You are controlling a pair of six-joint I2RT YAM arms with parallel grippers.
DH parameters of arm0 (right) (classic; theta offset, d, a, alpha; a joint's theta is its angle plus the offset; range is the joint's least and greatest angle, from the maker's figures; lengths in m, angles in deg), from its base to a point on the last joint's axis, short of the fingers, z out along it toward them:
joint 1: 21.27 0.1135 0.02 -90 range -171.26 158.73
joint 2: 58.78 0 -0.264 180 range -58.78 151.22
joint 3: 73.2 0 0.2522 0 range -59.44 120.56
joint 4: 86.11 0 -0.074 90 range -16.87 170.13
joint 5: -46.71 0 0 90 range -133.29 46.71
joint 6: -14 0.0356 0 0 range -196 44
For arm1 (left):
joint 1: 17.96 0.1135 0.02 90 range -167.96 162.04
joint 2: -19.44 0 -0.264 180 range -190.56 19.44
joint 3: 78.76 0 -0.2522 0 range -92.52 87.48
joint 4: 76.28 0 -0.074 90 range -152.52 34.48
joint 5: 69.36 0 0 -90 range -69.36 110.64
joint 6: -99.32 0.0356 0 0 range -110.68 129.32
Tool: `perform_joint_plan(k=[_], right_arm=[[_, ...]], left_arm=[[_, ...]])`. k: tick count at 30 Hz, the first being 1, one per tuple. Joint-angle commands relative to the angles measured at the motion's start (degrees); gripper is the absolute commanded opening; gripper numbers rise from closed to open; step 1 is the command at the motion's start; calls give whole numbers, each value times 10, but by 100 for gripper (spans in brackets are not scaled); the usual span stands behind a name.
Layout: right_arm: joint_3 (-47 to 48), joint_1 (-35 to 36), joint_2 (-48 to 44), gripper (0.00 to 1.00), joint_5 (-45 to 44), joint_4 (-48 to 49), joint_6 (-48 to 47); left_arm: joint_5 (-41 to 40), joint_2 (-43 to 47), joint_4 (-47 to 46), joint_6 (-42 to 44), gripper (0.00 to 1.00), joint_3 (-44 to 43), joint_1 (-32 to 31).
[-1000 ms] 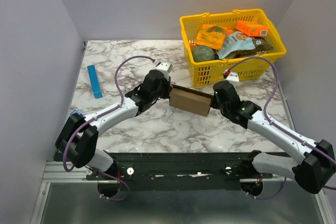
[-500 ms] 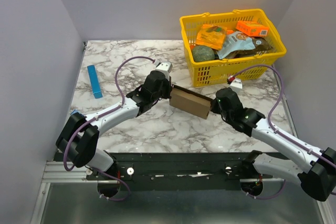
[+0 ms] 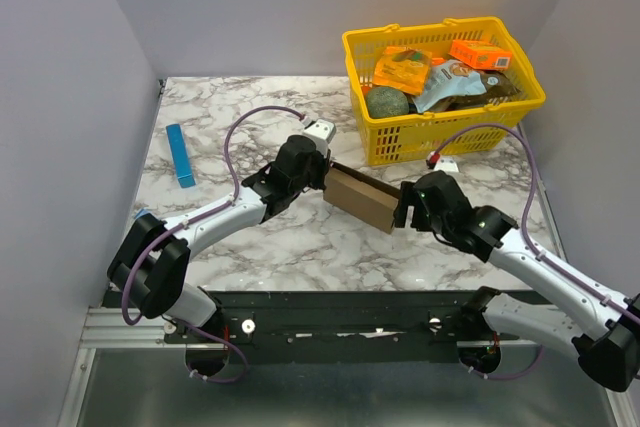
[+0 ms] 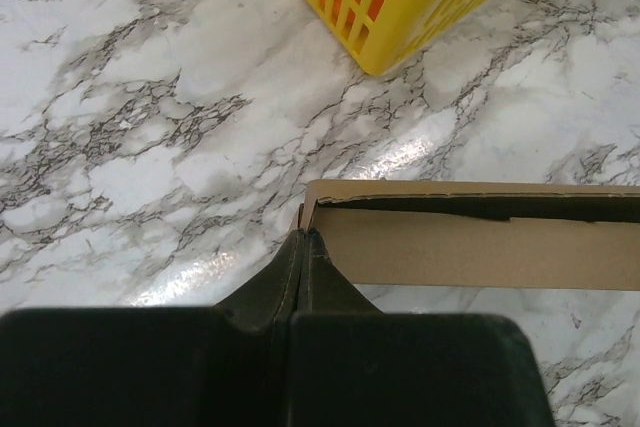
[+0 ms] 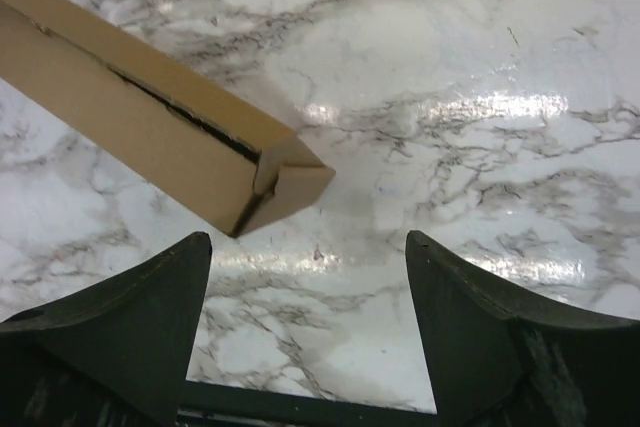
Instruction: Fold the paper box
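Observation:
The paper box (image 3: 362, 197) is a folded brown cardboard carton, long and flat, held just above the marble table between the two arms. My left gripper (image 3: 322, 179) is shut on a thin flap at the box's left end; in the left wrist view its tips (image 4: 303, 237) pinch the corner of the box (image 4: 480, 247). My right gripper (image 3: 404, 208) stands open at the box's right end. In the right wrist view the box's closed end (image 5: 270, 182) lies ahead of the wide-apart fingers (image 5: 160, 307), and nothing is between them at the gripper (image 5: 308, 242).
A yellow basket (image 3: 400, 142) with orange packets and other goods stands at the back right, its corner close behind the box (image 4: 400, 7). A thin blue strip (image 3: 181, 155) lies at the left of the table.
My right gripper has opened and let go of the box's right end, drawing back a little toward the near edge. The left gripper keeps its hold and has barely moved.

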Motion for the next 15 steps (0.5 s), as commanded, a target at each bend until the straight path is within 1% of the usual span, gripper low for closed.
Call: perform_joint_plan(k=[1, 6, 9, 10, 11, 12, 13, 15], right_arm=[[32, 2, -29, 90, 25, -69, -71], [40, 4, -55, 91, 44, -15, -165], [47, 9, -50, 97, 41, 30, -226], [54, 10, -44, 98, 48, 41, -264], [58, 14, -25, 100, 49, 48, -279], [60, 17, -15, 100, 44, 62, -292], [62, 22, -2, 100, 46, 70, -325], [70, 37, 33, 100, 43, 86, -344]], left_arm=[[8, -24, 76, 40, 0, 29, -5], [5, -25, 82, 49, 0, 24, -9], [5, -25, 83, 52, 0, 24, -11], [5, -26, 83, 53, 0, 23, -12], [6, -26, 83, 54, 0, 22, -12], [7, -27, 88, 54, 0, 19, -13], [7, -28, 89, 55, 0, 18, -13], [7, -28, 92, 54, 0, 14, -13]])
